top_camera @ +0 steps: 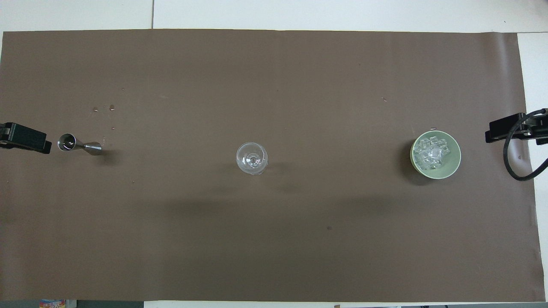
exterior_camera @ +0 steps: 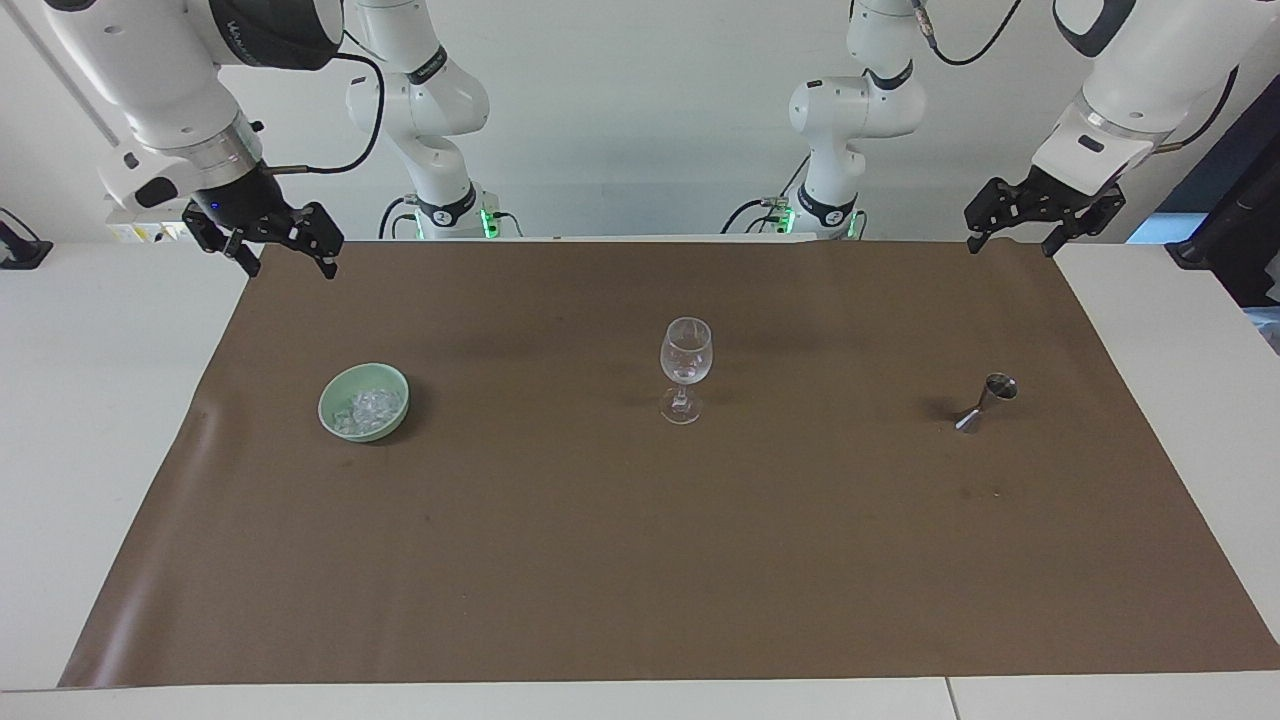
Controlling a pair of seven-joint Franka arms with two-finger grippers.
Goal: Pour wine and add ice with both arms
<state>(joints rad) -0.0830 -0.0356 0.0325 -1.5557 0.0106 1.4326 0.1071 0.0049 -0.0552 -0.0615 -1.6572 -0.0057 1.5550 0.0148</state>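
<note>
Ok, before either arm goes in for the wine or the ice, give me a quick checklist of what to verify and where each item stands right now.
1. Wine glass upright at the middle of the brown mat: ok.
2. Ice sits in the green bowl, toward the right arm's end: ok.
3. Metal jigger upright toward the left arm's end: ok; whether it holds wine: cannot tell.
4. Left gripper raised over the mat's edge, jaws open, empty: ok.
5. Right gripper raised over the mat's edge, jaws open, empty: ok.
6. Nothing stands between the glass and the bowl or jigger: ok.
</note>
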